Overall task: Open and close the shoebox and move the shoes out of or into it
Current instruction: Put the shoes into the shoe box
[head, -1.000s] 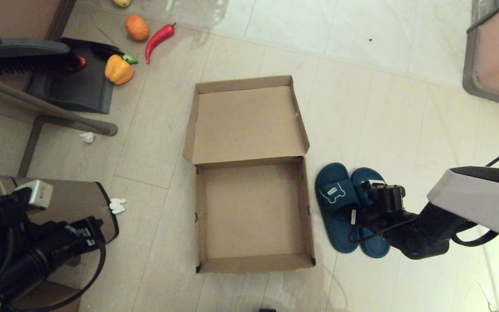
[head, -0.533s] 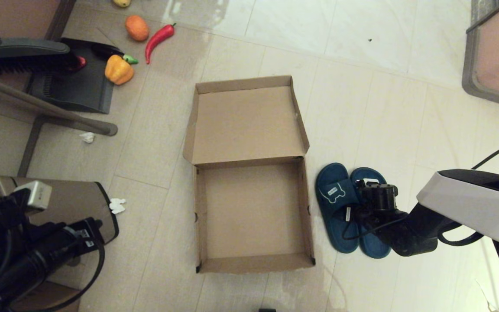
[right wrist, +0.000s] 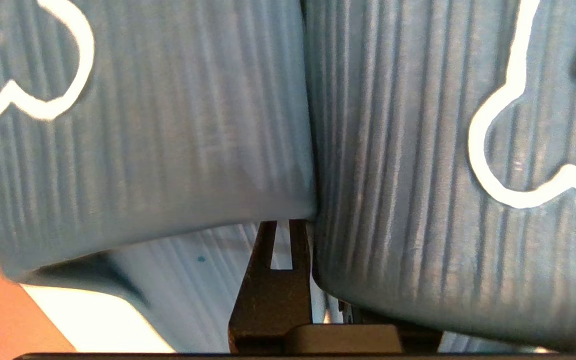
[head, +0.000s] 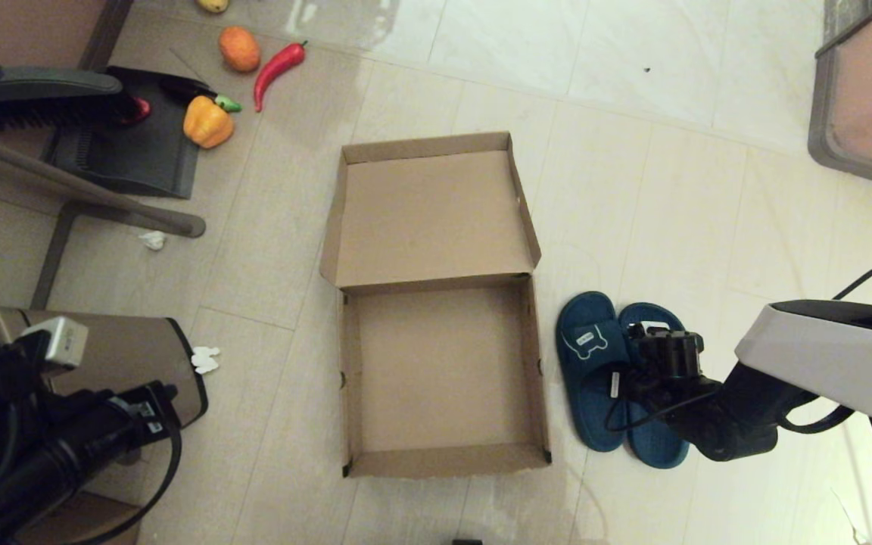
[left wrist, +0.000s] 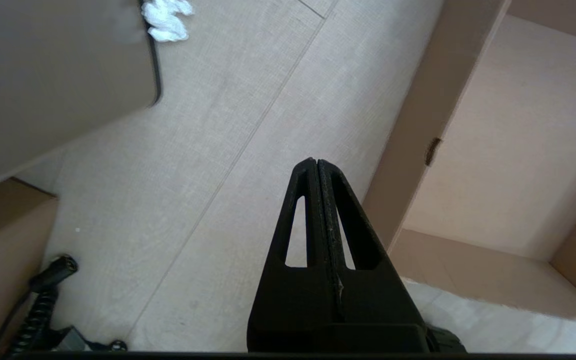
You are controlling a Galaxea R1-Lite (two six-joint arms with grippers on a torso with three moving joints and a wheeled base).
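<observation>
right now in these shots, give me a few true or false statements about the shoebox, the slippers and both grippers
1. The shoebox lies open with its flap lid folded back, and nothing is inside it. True.
2. Both teal slippers sit inside the shoebox. False: they lie side by side on the floor on the robot's right of the box.
3. The right gripper is at the slippers, its fingers reaching in between the two straps. True.
4. The left gripper is holding the box's flap lid. False: it is shut on nothing, above bare floor to the left of the box.
5. A yellow bell pepper lies between the box and the slippers. False: it lies far left, by the black dustpan.
</observation>
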